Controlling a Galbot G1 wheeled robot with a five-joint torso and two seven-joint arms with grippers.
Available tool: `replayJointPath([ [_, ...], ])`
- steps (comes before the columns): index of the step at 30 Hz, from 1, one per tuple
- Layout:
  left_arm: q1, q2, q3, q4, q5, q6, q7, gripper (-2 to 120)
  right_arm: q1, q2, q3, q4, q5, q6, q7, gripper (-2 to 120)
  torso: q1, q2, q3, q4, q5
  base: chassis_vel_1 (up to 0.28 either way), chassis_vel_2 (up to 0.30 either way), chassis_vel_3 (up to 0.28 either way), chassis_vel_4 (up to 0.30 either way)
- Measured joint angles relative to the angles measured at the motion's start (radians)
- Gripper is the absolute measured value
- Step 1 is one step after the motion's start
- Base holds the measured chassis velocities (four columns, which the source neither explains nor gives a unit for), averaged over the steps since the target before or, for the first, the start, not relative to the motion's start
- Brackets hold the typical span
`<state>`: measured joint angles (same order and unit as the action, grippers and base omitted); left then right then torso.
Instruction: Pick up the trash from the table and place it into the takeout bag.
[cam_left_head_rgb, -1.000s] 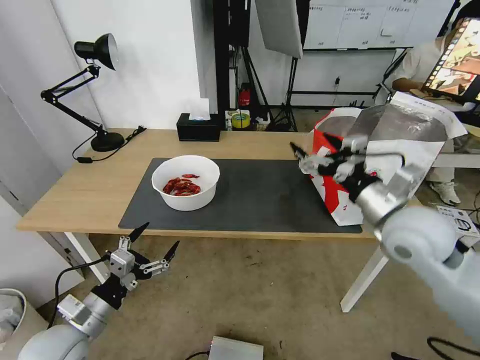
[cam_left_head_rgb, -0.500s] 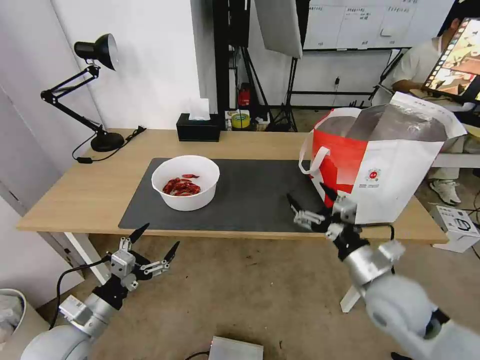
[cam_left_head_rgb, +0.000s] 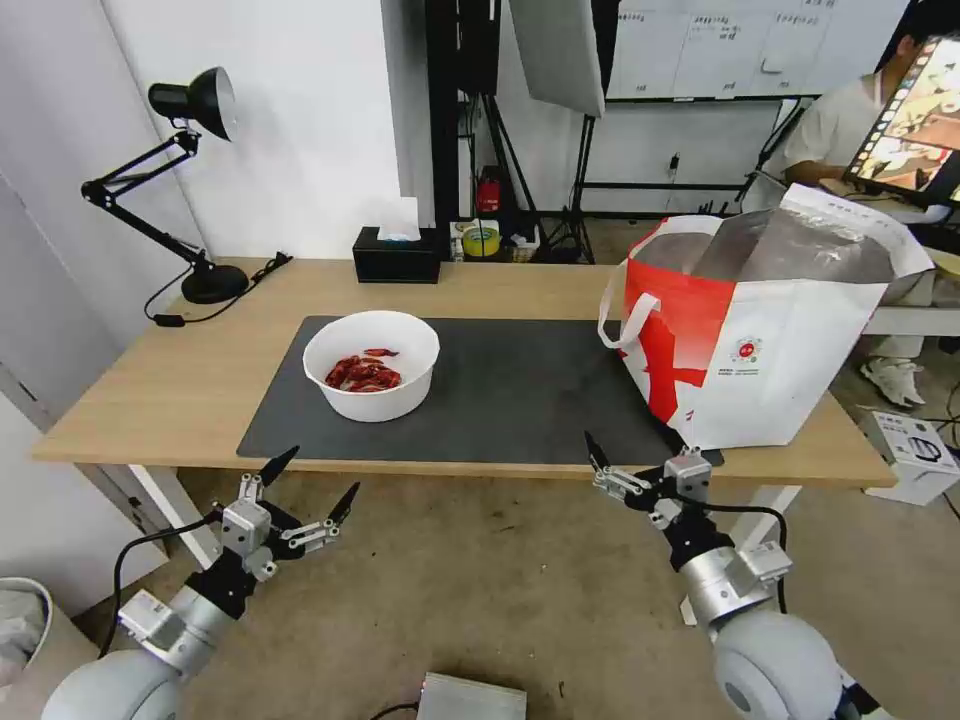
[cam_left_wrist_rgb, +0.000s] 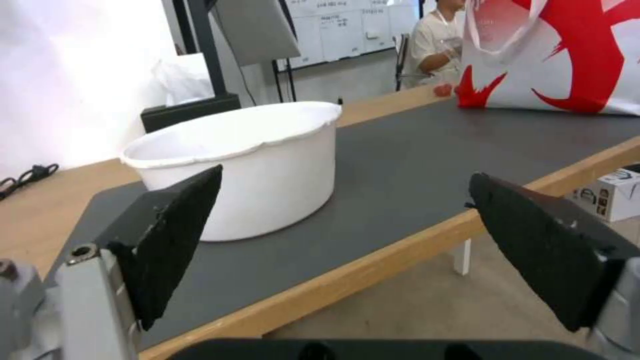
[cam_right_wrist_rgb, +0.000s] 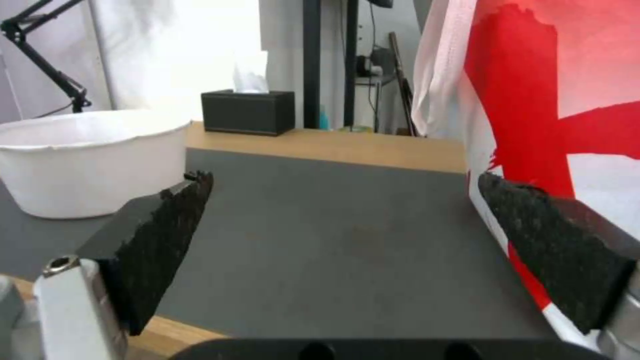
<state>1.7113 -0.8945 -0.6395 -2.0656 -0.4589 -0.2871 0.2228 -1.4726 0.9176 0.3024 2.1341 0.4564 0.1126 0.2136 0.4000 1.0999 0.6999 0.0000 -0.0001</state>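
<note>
We face a long light-wood table (cam_left_head_rgb: 150, 385) on white legs, carrying a large dark grey mat (cam_left_head_rgb: 520, 395). Behind it stand a white wall, a black desk lamp (cam_left_head_rgb: 190, 100) on the table's far left corner, a black tissue box (cam_left_head_rgb: 397, 255) at the far edge, and light stands in the room beyond. A white round bowl (cam_left_head_rgb: 371, 364) of red shells sits on the mat's left half. The red-and-white takeout bag (cam_left_head_rgb: 760, 340) stands upright and open on the mat's right end, showing its silver lining.

Our right gripper (cam_left_head_rgb: 640, 470) hangs just above the level of the table's near edge, in front of the bag, fingers spread wide and holding nothing. Our left gripper (cam_left_head_rgb: 300, 478) hangs above the level of the near edge in front of the bowl, also wide open and empty.

Between bowl and bag the mat lies bare, and the floor in front of the table is open.
</note>
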Motion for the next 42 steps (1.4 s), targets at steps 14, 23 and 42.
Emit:
replayJointPath([
  [14, -0.048, 0.044, -0.001, 0.002, -0.057, 0.017, -0.033, 100, 0.004, -0.002, -0.001, 0.000, 0.004, -0.004, 0.001, 100, 0.000, 0.000, 0.000, 0.0001, -0.0001, 0.000, 0.000, 0.000, 0.000],
  [23, -0.185, 0.213, 0.021, -0.034, -0.308, 0.160, -0.254, 100, 0.006, -0.002, -0.002, 0.000, 0.005, -0.005, 0.001, 100, 0.000, 0.000, 0.000, 0.0001, 0.0001, 0.000, 0.000, 0.000, 0.000],
  [42, -0.818, 0.505, 0.383, 0.144, -0.864, 0.598, -0.380, 100, 0.006, -0.003, -0.002, 0.001, 0.006, -0.006, 0.000, 100, 0.000, 0.000, 0.000, 0.0001, -0.0001, 0.000, 0.000, 0.000, 0.000],
])
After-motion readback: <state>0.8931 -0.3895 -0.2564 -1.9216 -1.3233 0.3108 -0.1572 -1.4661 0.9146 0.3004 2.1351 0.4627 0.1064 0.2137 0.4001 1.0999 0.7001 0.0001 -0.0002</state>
